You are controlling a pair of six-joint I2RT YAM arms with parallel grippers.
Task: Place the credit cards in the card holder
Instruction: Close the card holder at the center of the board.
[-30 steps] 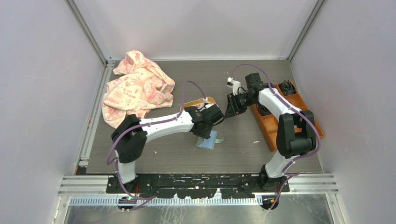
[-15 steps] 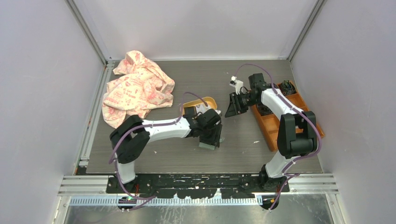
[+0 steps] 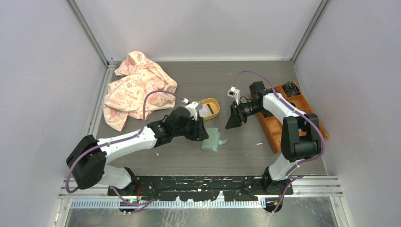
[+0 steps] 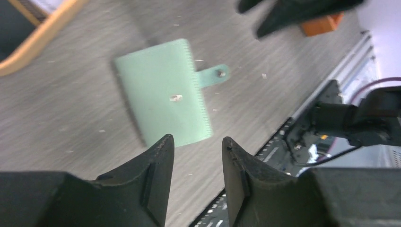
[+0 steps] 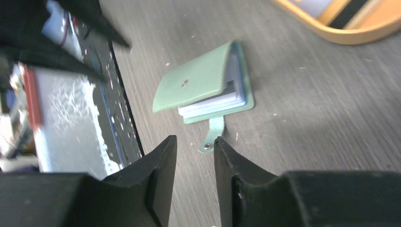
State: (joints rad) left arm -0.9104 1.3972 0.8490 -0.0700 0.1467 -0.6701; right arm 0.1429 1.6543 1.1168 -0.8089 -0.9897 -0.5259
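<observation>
The sage-green card holder [image 3: 211, 140] lies on the table, folded over with its snap strap loose. In the left wrist view the card holder [image 4: 163, 92] is just beyond my open, empty left gripper [image 4: 196, 142]. In the right wrist view the card holder [image 5: 201, 82] gapes a little and shows greyish inner slots. My right gripper [image 5: 195, 139] is open and empty, hovering by the strap [image 5: 212, 137]. From above, the left gripper [image 3: 202, 132] is at the holder's left edge and the right gripper [image 3: 231, 124] to its upper right. Credit cards [image 5: 347, 14] lie in the yellow-orange oval tray [image 3: 216, 109].
A pink patterned cloth [image 3: 137, 90] is heaped at the back left. An orange compartment box [image 3: 273, 126] stands along the right side, under the right arm. The tray rim [image 4: 45, 33] is just behind the holder.
My left arm has drawn back up from the card holder, which now lies uncovered. My right gripper has moved slightly nearer toward the holder.
</observation>
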